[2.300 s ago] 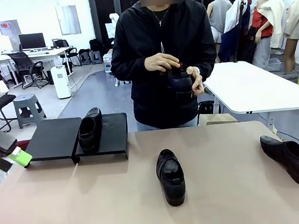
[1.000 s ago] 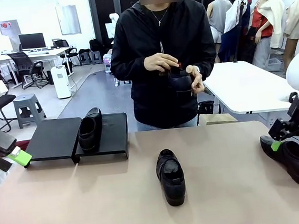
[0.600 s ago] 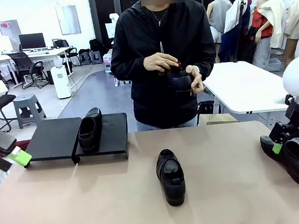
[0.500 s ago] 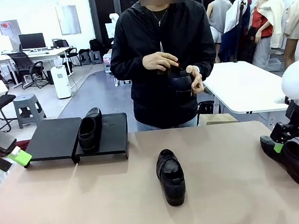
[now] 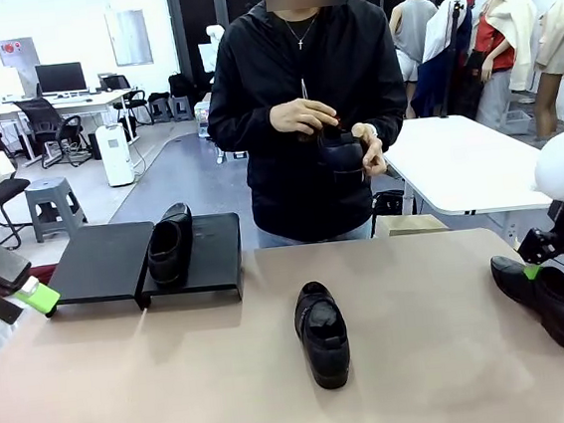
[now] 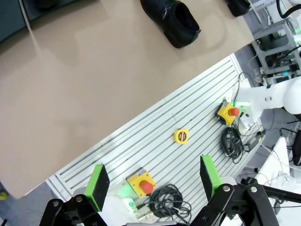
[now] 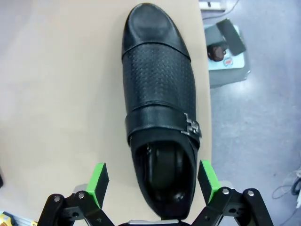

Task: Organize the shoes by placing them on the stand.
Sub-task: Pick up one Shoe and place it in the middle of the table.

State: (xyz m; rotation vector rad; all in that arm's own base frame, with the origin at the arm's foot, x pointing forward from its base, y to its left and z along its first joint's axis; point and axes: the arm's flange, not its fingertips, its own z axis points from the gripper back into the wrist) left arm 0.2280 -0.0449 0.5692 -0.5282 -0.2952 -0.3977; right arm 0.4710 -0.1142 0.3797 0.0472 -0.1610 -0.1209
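Tan table point(image 5: 129, 386): middle shoe point(image 5: 323, 334) between stand point(image 5: 102, 261) and far-right shoe point(image 5: 550, 298); person point(image 5: 300, 90) behind.

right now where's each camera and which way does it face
Front view: fixed on the robot's side, facing across the table at the person; right gripper shows over the right shoe.
Left wrist view: on the left arm, looking down past the open left gripper at the table edge and middle shoe.
Right wrist view: on the right arm, looking down at the right shoe between its open gripper.
Shared: front and right wrist, the right shoe; front and left wrist, the middle shoe.
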